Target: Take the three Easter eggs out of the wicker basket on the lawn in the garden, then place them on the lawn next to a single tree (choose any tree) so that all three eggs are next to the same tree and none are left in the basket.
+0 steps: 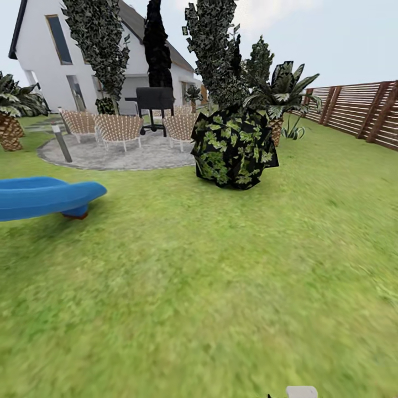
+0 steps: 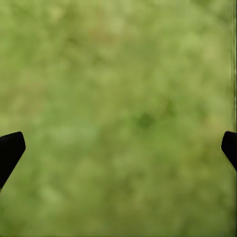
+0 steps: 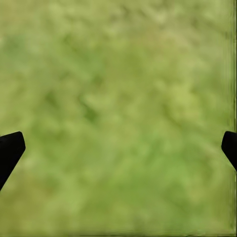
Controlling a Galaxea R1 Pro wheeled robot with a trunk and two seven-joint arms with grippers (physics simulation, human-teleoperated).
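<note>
Patchy grass lawn [image 1: 221,287], slatted-wood fence [image 1: 359,110]

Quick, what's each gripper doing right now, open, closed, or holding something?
Left gripper: open, fingertips spread wide, nothing between them, just lawn below.
Right gripper: open, fingertips spread wide, empty, also over grass.

No readable text, label or number appears anywhere.

blue slide [image 1: 41,197] | round bush [image 1: 234,146] | grill [image 1: 155,99] | patio chairs [image 1: 119,130]
</note>
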